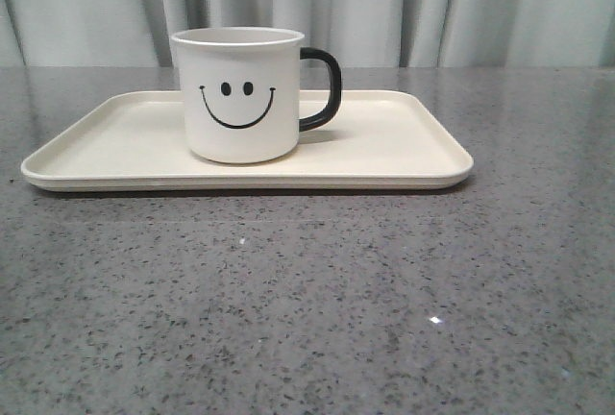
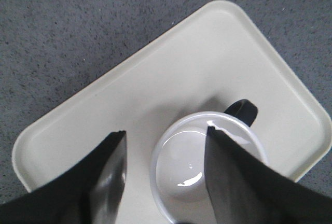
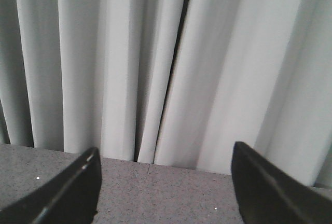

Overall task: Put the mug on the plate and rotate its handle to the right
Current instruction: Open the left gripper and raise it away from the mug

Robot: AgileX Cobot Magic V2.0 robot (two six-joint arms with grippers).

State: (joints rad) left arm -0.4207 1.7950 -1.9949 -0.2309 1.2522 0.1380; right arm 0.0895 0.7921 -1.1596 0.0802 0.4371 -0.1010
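Backdrop: you face a pale grey pleated curtain (image 1: 480, 2) behind a speckled grey table (image 1: 307, 300).
Plate: your cream plate (image 1: 404, 146) lies flat on the table, its long side across your front view.
Mug: the mug (image 1: 240, 98) stands upright on the plate, left of the plate's middle, with its smiley face toward you.
Handle: the handle (image 1: 325, 88) points to the right in your front view.
Left gripper: your left gripper (image 2: 166, 172) hangs above the mug with its jaws spread wide and nothing in them. In its wrist view one finger overlaps the mug's rim and the other lies over bare plate; you cannot tell whether either touches.
Right gripper: your right gripper (image 3: 163, 187) is spread wide and empty, pointed at the curtain.
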